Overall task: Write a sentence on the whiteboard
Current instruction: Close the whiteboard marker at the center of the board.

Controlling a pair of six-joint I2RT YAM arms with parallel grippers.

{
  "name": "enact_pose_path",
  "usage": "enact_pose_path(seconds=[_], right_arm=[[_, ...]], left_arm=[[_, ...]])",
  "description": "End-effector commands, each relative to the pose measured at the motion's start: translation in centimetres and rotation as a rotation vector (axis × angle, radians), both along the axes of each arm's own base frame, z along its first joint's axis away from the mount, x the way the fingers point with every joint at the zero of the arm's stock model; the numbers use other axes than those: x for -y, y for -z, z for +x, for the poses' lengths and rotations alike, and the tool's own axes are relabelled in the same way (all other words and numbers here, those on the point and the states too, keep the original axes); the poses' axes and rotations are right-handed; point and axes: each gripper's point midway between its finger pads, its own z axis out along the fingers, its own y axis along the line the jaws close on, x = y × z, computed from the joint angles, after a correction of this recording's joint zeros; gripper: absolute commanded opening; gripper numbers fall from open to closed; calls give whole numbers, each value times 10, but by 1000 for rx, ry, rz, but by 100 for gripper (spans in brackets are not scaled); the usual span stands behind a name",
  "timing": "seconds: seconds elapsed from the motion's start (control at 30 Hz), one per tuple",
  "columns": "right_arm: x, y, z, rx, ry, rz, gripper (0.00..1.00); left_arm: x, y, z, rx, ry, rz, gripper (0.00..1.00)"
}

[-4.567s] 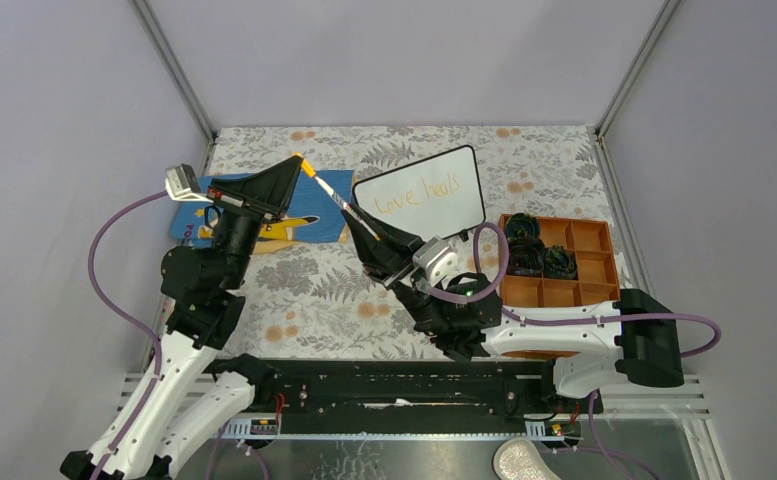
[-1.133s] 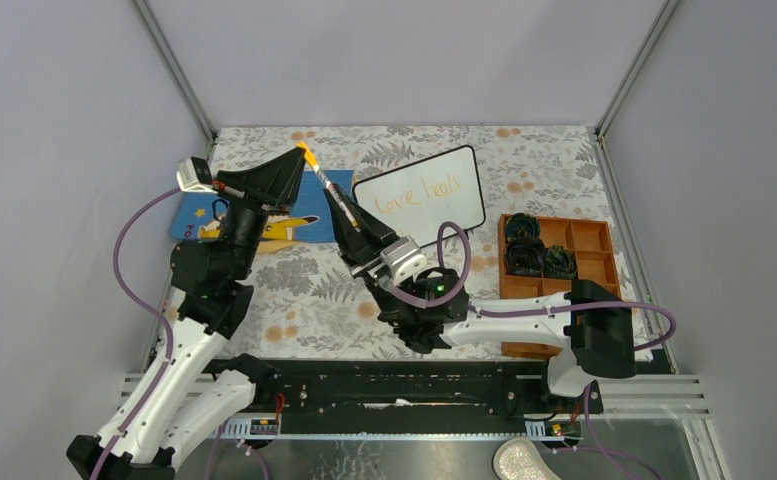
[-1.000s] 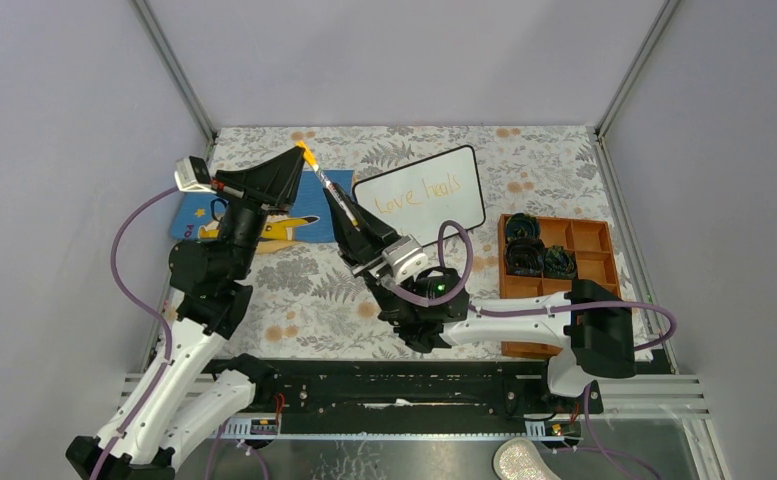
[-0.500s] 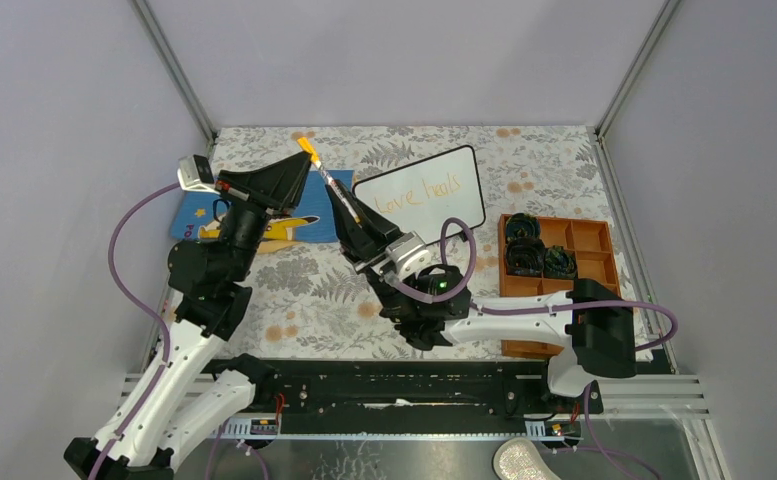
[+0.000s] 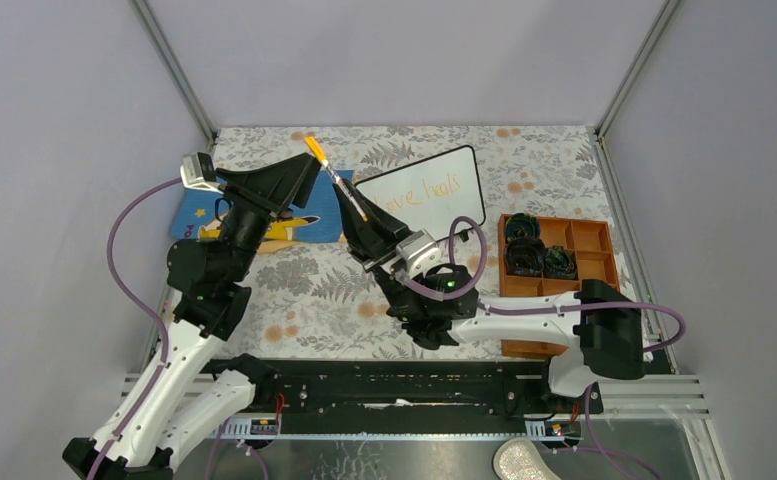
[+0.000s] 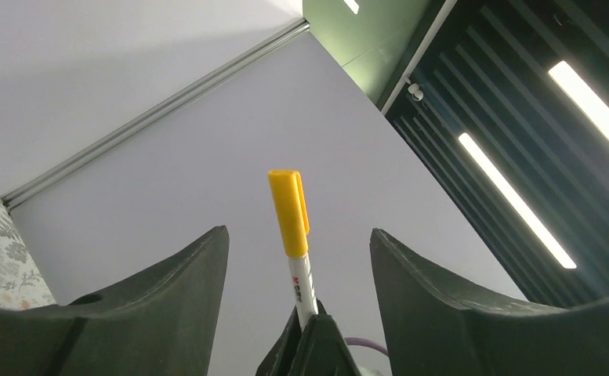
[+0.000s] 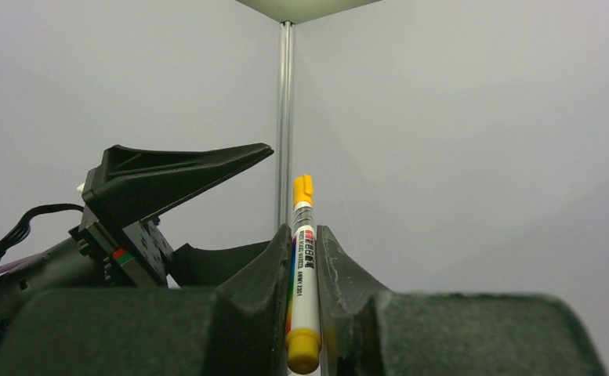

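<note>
Orange lettering, the sentence (image 5: 422, 190), reads roughly "Love heals" in one line climbing toward the right across the whiteboard (image 5: 456, 215). The board lies at the back middle of the floral surface (image 5: 314, 290), long axis left to right, its right end a touch farther back. Right pincer (image 5: 362, 215) is clamped on the marker (image 5: 339, 183). The pen slants up toward the far left, yellow cap (image 6: 288, 211) on top. Left pincer (image 5: 304, 180) is spread wide, and the cap sits between its fingers (image 6: 168, 313), apart from both. Over on the right, an orange tray (image 5: 589, 265) holds dark round pieces (image 5: 529, 250) in its left compartments. A blue mat (image 5: 326, 210) lies beneath the left arm.
</note>
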Motion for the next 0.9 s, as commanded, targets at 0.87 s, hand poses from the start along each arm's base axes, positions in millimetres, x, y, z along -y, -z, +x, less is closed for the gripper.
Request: enact_pose_path(seconds=[0.87], right_arm=[[34, -25, -25, 19, -163, 83, 0]], left_arm=[[5, -31, -2, 129, 0, 2, 60]])
